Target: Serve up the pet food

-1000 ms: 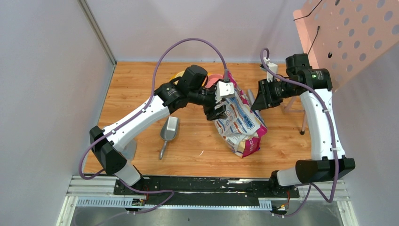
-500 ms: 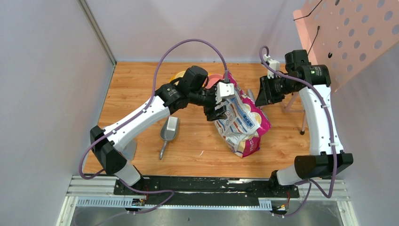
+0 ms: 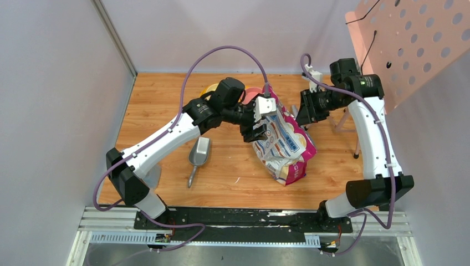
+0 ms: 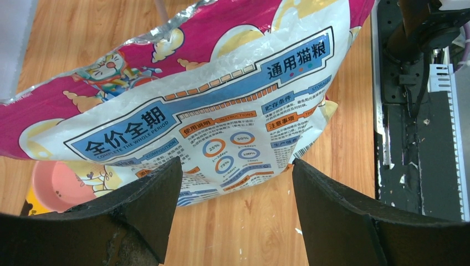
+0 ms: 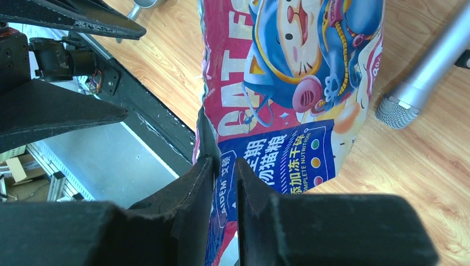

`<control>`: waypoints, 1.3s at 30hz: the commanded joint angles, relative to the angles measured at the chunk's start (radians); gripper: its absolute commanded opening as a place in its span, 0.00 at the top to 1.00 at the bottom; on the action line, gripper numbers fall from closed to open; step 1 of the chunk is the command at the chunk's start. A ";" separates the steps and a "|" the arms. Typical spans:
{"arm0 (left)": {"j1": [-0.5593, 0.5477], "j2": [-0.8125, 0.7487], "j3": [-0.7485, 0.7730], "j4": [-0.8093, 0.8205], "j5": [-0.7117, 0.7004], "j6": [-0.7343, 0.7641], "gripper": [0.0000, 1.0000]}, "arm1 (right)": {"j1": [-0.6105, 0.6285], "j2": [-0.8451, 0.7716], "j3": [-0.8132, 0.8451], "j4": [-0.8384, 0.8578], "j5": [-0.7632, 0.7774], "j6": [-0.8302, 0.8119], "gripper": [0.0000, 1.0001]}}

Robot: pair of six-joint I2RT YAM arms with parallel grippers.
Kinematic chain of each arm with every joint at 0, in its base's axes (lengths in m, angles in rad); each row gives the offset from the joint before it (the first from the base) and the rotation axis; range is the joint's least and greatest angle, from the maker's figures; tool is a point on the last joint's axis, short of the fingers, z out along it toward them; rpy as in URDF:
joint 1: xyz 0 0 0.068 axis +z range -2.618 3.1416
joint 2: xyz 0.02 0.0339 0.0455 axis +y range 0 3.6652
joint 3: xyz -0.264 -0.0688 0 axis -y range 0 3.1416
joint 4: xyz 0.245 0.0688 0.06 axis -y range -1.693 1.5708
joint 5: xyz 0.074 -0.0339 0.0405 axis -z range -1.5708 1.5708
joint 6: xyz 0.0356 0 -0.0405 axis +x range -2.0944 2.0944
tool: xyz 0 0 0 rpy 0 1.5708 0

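The pet food itself is hidden; no kibble shows in any view. A glossy printed cartoon bag (image 3: 285,143) stands leaning on the wooden table (image 3: 166,100). My right gripper (image 3: 304,113) is nearly shut on the bag's top edge, with thin film loose between its fingers (image 5: 224,166). The bag's blue-pink front (image 5: 299,72) hangs below. My left gripper (image 3: 259,126) is open beside the bag's left face. Its jaws (image 4: 235,183) stand wide apart and empty, just short of the white printed back of the bag (image 4: 221,105).
A grey metal scoop (image 3: 198,155) lies left of the bag. A pink bowl (image 3: 252,92) and a yellow bowl (image 3: 209,88) sit behind my left arm; the pink bowl also shows in the left wrist view (image 4: 55,188). A pink pegboard (image 3: 410,39) on metal legs (image 5: 421,72) stands at the right.
My right gripper has moved a little left and back with the bag's top edge in it, moving the bag's upper part with it. My left arm has stayed still.
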 commanded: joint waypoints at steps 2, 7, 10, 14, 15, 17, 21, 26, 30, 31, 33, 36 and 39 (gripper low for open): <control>-0.007 -0.004 -0.002 0.024 0.002 0.006 0.19 | 0.023 0.014 0.012 0.032 -0.009 0.004 0.78; -0.007 -0.003 0.001 0.025 0.007 0.007 0.19 | 0.025 0.041 0.044 0.043 -0.005 0.013 0.80; -0.007 0.009 0.016 0.026 0.014 0.018 0.19 | 0.043 0.057 0.059 0.040 -0.054 0.018 0.79; -0.013 -0.010 0.003 0.146 0.006 0.090 0.20 | 0.142 0.056 0.018 0.045 -0.076 0.046 0.75; -0.016 -0.019 -0.022 0.168 0.011 0.113 0.20 | 0.159 0.056 0.012 0.046 -0.069 0.054 0.77; -0.028 -0.052 -0.069 0.233 0.011 0.197 0.19 | 0.178 0.062 0.006 0.049 -0.069 0.069 0.79; -0.062 -0.137 -0.196 0.347 0.023 0.428 0.20 | 0.180 0.081 0.011 0.058 -0.071 0.095 1.00; -0.073 -0.166 -0.213 0.330 0.056 0.591 0.26 | 0.181 0.090 0.041 0.061 -0.091 0.105 1.00; -0.084 -0.174 -0.228 0.357 0.061 0.668 0.27 | 0.180 0.087 0.037 0.061 -0.127 0.114 1.00; -0.085 -0.177 -0.237 0.367 0.062 0.690 0.27 | 0.180 0.086 0.030 0.059 -0.138 0.116 1.00; -0.090 -0.174 -0.238 0.373 0.073 0.724 0.27 | 0.180 0.082 0.017 0.059 -0.146 0.117 1.00; -0.093 -0.153 -0.210 0.316 0.106 0.784 0.29 | 0.181 0.080 0.015 0.058 -0.143 0.118 1.00; -0.095 -0.127 -0.176 0.250 0.120 0.854 0.34 | 0.181 0.078 0.016 0.058 -0.145 0.117 1.00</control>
